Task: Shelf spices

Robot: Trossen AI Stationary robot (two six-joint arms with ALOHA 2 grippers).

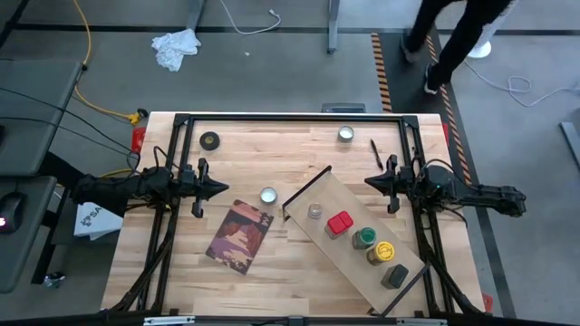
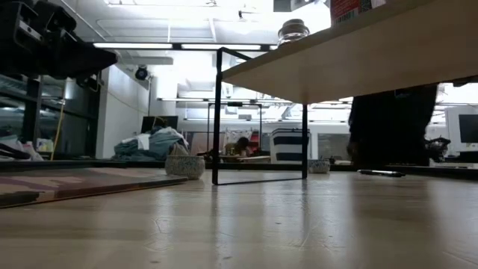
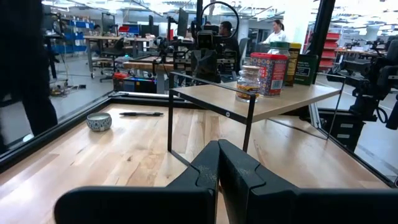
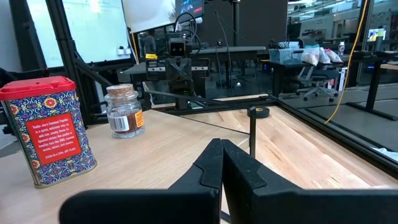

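Table [image 1: 299, 158]: shelf [image 1: 358, 258] set diagonally, book [image 1: 240, 235] beside it
Shelf load: jar [image 1: 314, 212], red box [image 1: 339, 224], green jar [image 1: 363, 238], yellow jar [image 1: 383, 252], tin [image 1: 394, 275] in a row
Left claw [image 1: 222, 188]: together, empty
Right claw [image 1: 370, 182]: together, empty

Shelf [image 1: 355, 263] lies diagonally on table [image 1: 272, 290], carrying five spices [image 1: 340, 224] in a row; book [image 1: 239, 236] at its nine o'clock.

Two black arms are seen, built of jointed segments with cabling along them. Each ends in a gripper, left [image 1: 220, 188] and right [image 1: 370, 183], with two matte black, angular fingers [image 3: 202, 176] tapered to a point.
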